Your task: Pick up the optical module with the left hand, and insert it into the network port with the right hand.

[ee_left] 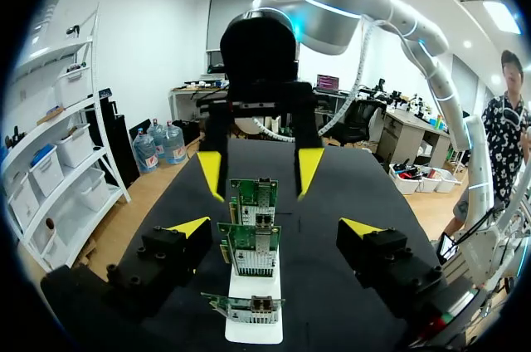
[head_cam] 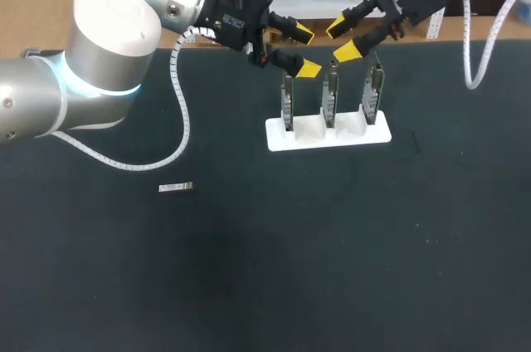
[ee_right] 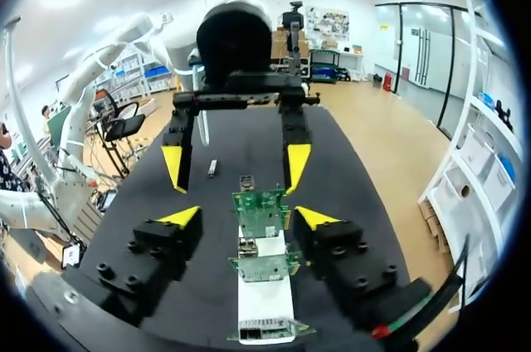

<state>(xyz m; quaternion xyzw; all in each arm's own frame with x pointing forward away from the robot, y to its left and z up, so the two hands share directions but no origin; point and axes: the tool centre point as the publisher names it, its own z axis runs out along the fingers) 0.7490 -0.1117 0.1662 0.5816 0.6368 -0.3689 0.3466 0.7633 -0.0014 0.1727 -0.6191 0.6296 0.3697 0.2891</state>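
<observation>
**A:** Start at the left. Where's the optical module [head_cam: 176,188]?

**B:** It lies flat on the counter [head_cam: 265,277], by itself, well left of the stand and well apart from both arms. Nothing holds it, so I'd judge the pick-up is not yet begun.

**A:** And the left claw [head_cam: 305,51]?

**B:** The left arm comes in from the left, bent at the elbow, with its forearm reaching across to the far middle. The claw is turned on its side over the leftmost card, fingers spread wide and empty.

**A:** What's beneath it?

**B:** A white stand [head_cam: 290,138] with three network cards [head_cam: 330,95] standing upright in a row. I'd guess they stand that way so each network port [ee_left: 257,305] stays steady and within reach for the insertion.

**A:** Then the right side?

**B:** The right claw [head_cam: 343,40] comes in from the far right corner, tilted down over the middle and right cards. Its fingers are parted too and carry nothing. The two claws face each other, tips near but apart.
</observation>
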